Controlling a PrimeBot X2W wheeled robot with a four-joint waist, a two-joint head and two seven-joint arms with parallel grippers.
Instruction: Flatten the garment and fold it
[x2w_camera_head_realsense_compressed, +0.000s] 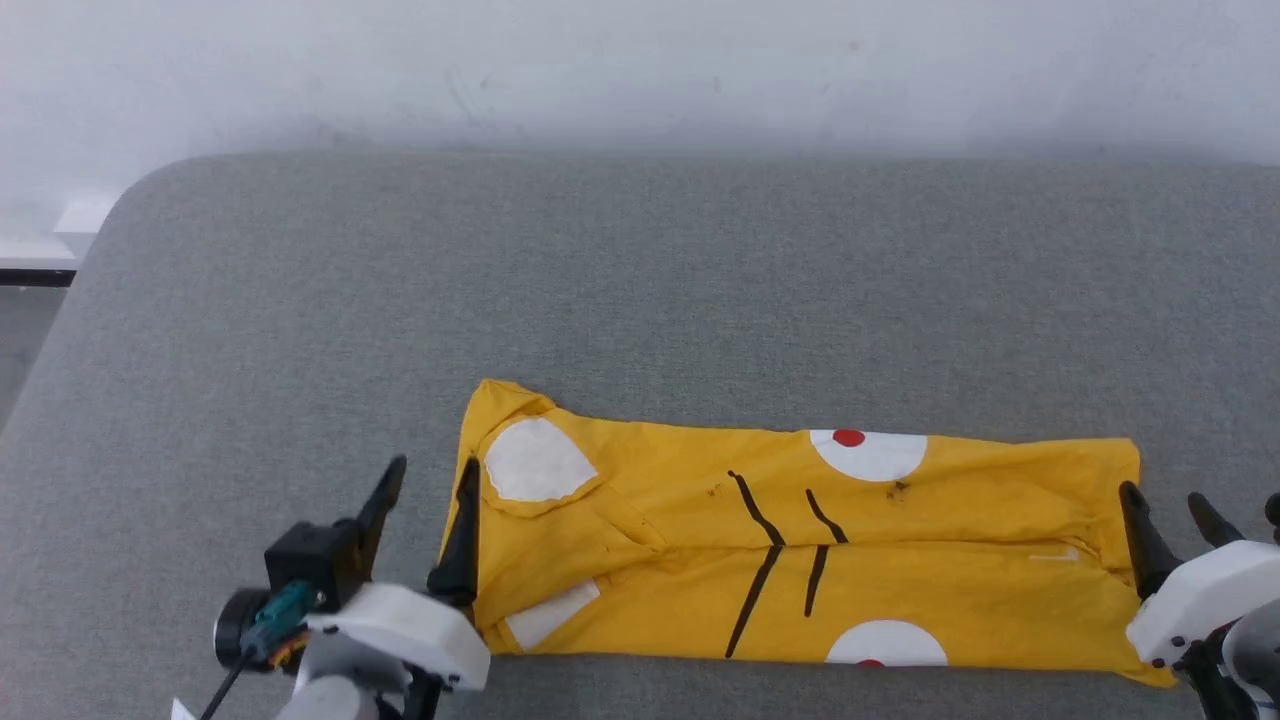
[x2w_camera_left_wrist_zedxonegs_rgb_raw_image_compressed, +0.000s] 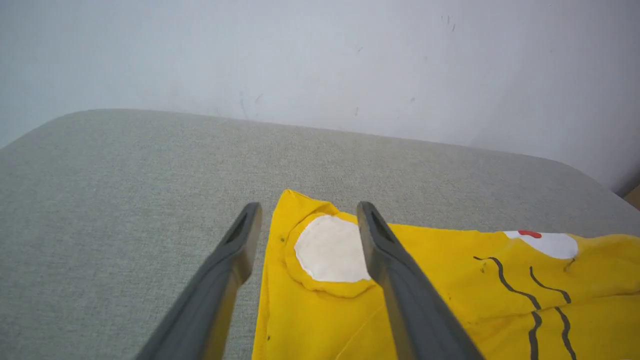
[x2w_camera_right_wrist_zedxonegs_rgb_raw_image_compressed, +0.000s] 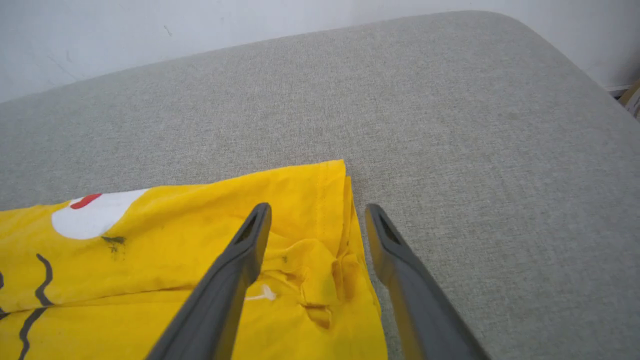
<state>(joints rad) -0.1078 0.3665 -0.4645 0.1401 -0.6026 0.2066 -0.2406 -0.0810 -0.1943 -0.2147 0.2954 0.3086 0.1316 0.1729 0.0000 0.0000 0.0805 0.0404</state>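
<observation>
One garment: the yellow T-shirt (x2w_camera_head_realsense_compressed: 800, 560) lies on the near half of the grey surface (x2w_camera_head_realsense_compressed: 640, 280) as a long band running left to right, print side up.
Done, as I judge it: flattening and a lengthwise fold. A crease runs along the band's middle, and the printed lines break across it.
Remaining, as I judge it: the crosswise folds that would bring the band to a compact packet. The right end is rumpled, and a sleeve flap at the left end sits slightly askew.
Left hand (x2w_camera_head_realsense_compressed: 435, 465): spread wide and holding nothing. It sits at the shirt's left end, one finger over bare surface and the other over the cloth edge.
Right hand (x2w_camera_head_realsense_compressed: 1160, 493): spread wide and holding nothing. It sits at the shirt's right end, one finger over the hem and the other over bare surface.
Count, shirts: one.
Count, hands: two, each with two dark fingers (x2w_camera_left_wrist_zedxonegs_rgb_raw_image_compressed: 400, 280).
Count, white patches (x2w_camera_head_realsense_compressed: 535, 460): four in the head view.
Count, black lines (x2w_camera_head_realsense_compressed: 760, 560): two.
Count, red marks (x2w_camera_head_realsense_compressed: 848, 437): two.
Beyond: a pale wall (x2w_camera_head_realsense_compressed: 640, 70) behind the far edge.
</observation>
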